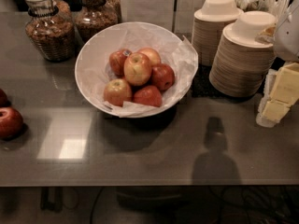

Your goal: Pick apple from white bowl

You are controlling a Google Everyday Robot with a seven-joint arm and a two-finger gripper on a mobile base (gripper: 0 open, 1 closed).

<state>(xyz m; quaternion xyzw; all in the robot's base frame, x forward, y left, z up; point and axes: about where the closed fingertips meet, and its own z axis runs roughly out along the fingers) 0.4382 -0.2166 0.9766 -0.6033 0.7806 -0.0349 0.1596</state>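
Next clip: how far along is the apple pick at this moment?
Done: nothing visible yet. The largest apple lies on top of the pile in the white bowl, among five other apples. In hand: nothing; the gripper sits at the right edge of the view, beside the stacked beige bowls, apart from the white bowl. Left: the reach, the grasp and the lift out.

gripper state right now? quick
Gripper: barely in view at the right edge, above the stacked beige bowls; fully open. It is not holding the apple, which lies in the white bowl.
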